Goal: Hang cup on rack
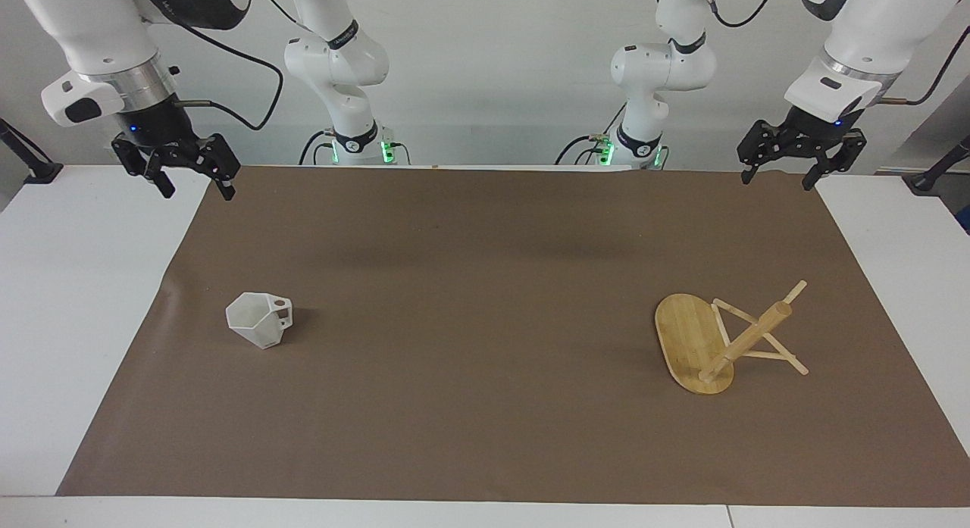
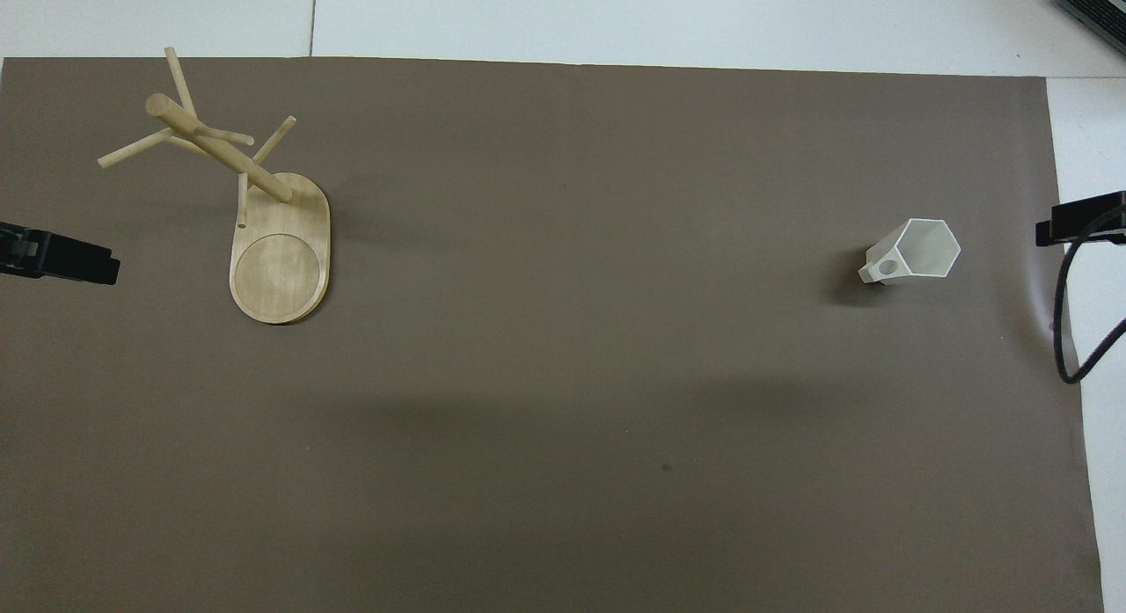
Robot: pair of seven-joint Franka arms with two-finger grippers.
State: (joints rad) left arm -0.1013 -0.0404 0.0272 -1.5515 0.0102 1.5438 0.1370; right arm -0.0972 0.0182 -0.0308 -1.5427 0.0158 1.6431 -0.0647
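The white faceted cup (image 1: 259, 320) stands on the brown mat toward the right arm's end of the table, its pierced tab handle turned toward the table's middle; it also shows in the overhead view (image 2: 915, 251). The bamboo rack (image 1: 712, 346) stands on its oval base toward the left arm's end, with bare pegs (image 2: 264, 217). My right gripper (image 1: 195, 192) hangs open and empty in the air over the mat's edge by the robots. My left gripper (image 1: 778, 182) hangs open and empty over the mat's other corner by the robots.
The brown mat (image 1: 485, 407) covers most of the white table (image 1: 68, 308). A black finger (image 2: 70, 259) of the left gripper and one (image 2: 1078, 222) of the right gripper poke in at the overhead view's sides. A black cable (image 2: 1069, 332) hangs beside the right gripper.
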